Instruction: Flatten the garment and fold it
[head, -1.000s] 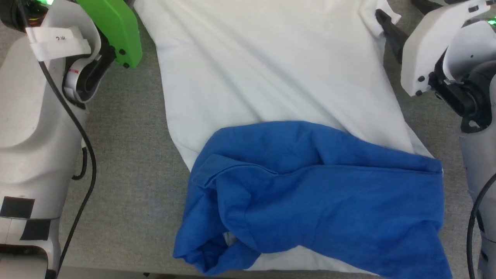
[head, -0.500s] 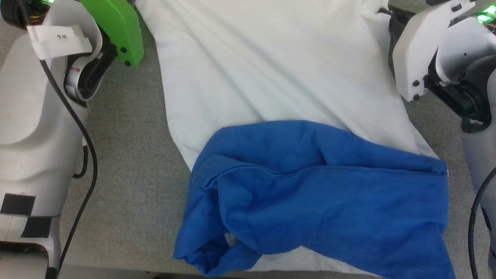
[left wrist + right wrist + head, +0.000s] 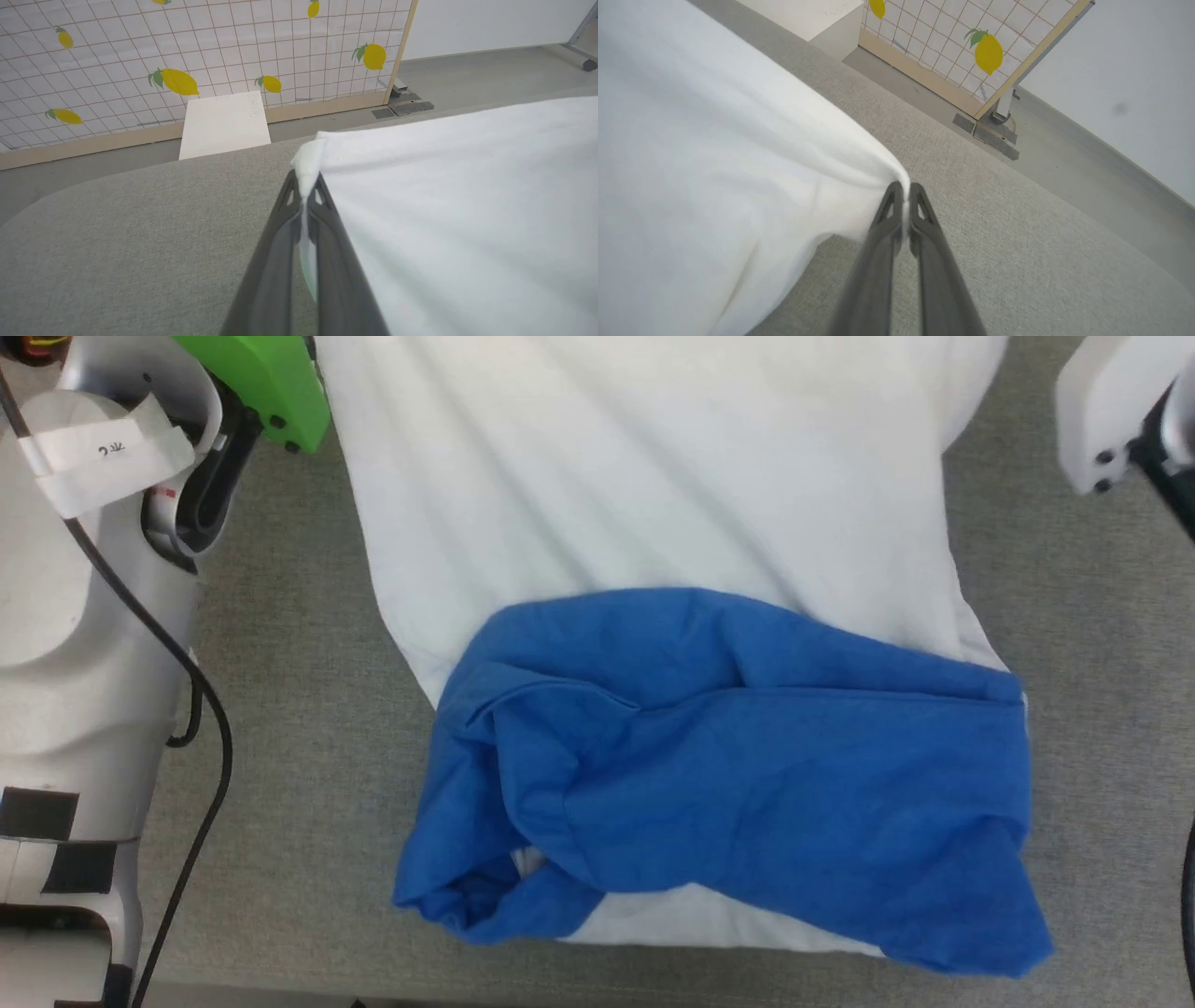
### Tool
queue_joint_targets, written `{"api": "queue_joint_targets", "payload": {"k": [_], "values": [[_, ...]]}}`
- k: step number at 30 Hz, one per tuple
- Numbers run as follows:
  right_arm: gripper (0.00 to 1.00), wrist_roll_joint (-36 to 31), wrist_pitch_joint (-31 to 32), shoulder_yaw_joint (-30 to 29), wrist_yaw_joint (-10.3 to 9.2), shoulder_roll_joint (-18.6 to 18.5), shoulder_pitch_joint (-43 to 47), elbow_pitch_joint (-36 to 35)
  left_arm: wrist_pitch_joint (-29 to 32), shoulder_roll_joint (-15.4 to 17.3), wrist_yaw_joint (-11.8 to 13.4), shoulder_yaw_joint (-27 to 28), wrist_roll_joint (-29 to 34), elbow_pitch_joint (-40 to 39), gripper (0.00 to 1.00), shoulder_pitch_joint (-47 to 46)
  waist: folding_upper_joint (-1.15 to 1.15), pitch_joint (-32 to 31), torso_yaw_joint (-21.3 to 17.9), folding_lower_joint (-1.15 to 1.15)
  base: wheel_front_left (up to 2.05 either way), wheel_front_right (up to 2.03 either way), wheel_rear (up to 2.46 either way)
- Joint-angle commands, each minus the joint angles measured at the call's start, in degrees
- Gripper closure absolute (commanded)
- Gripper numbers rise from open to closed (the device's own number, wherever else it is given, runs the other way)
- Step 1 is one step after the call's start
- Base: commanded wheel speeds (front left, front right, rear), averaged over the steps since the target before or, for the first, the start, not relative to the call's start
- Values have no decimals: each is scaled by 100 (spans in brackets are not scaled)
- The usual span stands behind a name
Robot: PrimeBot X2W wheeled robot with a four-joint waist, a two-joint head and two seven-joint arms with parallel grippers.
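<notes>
Now the garment (image 3: 653, 504) is lying spread over the grey table (image 3: 280, 709). Its white body is running up toward 12 o'clock in the head view, while its blue sleeves (image 3: 747, 784) are lying bunched and crumpled across the 6 o'clock end, with a strip of white showing beneath them.

The left gripper (image 3: 306, 181) is pinching a white corner of the cloth. In the left wrist view its two dark fingers are pressing together with a thin fold squeezed between them. A small tuft is poking past the tips toward 12 o'clock, and the rest of the white fabric is spreading off toward 3 o'clock.

The right gripper (image 3: 906, 187) is likewise clamping tight on a gathered white edge. In the right wrist view the cloth is drawing into folds at the tips and draping away toward 9 o'clock.

Beyond the table's far edge, a lemon-patterned panel (image 3: 187, 56) is standing on the floor (image 3: 467, 74), with a white box (image 3: 224, 123) sitting just in front of it.
</notes>
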Motion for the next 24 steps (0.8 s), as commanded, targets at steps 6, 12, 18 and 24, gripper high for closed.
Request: {"api": "queue_joint_targets", "payload": {"k": [6, 12, 18, 24], "values": [[100, -250, -423, -48, -10, -170, -288, 261, -540, 5, 121, 115, 163, 38, 100, -173, 0, -288, -4, 0, 0, 0, 0], [100, -442, -717, -125, -10, -305, -361, 458, -964, 4, 175, 145, 242, 30, 100, -180, 0, -501, 72, 0, 0, 0, 0], [100, -436, -946, -122, -10, -285, -264, 446, -1202, 44, 129, 13, 308, -65, 100, -6, 0, -778, 182, 0, 0, 0, 0], [100, -192, -1033, -84, -10, -266, 246, 20, -1379, 115, 78, -113, 219, -540, 100, 614, 0, -1161, 262, 0, 0, 0, 0]]}}
